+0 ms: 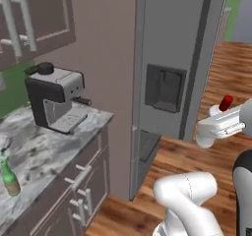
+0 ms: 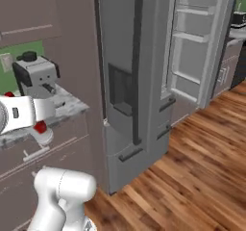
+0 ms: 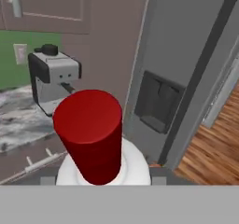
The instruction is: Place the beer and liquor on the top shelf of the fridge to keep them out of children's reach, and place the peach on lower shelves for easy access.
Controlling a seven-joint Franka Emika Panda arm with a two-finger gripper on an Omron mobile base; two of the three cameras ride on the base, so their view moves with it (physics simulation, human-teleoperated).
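The hand (image 1: 212,128) is clamped on the liquor (image 1: 216,119), the white bottle with the red cap, and holds it up in the air in front of the fridge (image 1: 172,58), away from the tabletop (image 1: 44,156). In the left base view the red cap sticks up and to the right above the hand's white body, and the bottle's rounded white base shows just below and to the left of it. In the right base view the bottle hangs under the hand, cap pointing up. In the hand view the red cap fills the near middle, with the white shoulder of the bottle beneath it; the fingertips themselves show on either side of the bottle.

Beyond the hand stands the fridge's closed grey door with its long black bar handle (image 1: 197,63) and a dark dispenser recess (image 1: 165,88). In the right base view the other fridge door stands open far to the right of the hand, showing pale door racks (image 2: 190,37).

To the left of the hand, well apart, lies the marbled tabletop. A black and silver coffee machine (image 1: 54,100) sits at its back. The beer (image 1: 9,177), a slim green bottle with a tan label, stands at the near left edge of the tabletop, far from the hand. Wooden floor (image 1: 221,82) spreads below and to the right of the hand.
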